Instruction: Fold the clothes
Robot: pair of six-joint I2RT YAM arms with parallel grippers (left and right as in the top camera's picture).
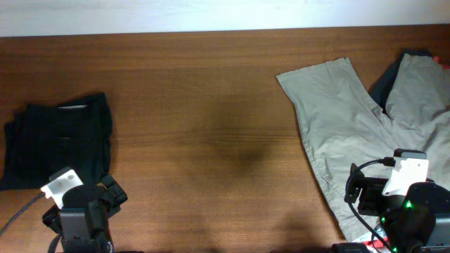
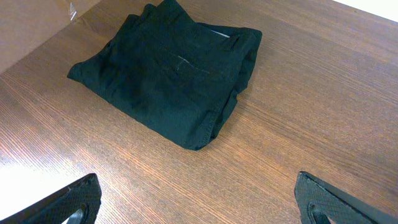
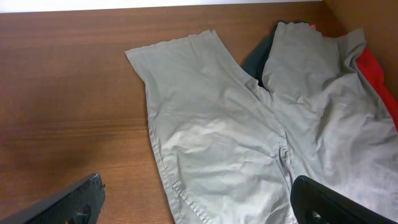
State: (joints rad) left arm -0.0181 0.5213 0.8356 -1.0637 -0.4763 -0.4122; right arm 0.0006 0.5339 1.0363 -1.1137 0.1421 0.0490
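The black shorts (image 1: pixel 60 140) lie folded into a compact rectangle at the left of the table, a pale strip of waistband lining showing at the far edge. They also show in the left wrist view (image 2: pixel 171 87). My left gripper (image 2: pixel 199 199) is open and empty, above bare wood just in front of the black shorts. My right gripper (image 3: pixel 199 202) is open and empty, hovering over the near edge of the beige-khaki shorts (image 3: pixel 249 130).
The beige-khaki shorts (image 1: pixel 351 119) lie spread flat at the right, over a dark garment (image 1: pixel 387 81). A red item (image 3: pixel 379 81) shows at the far right under them. The table's far edge (image 1: pixel 211 33) runs along the top.
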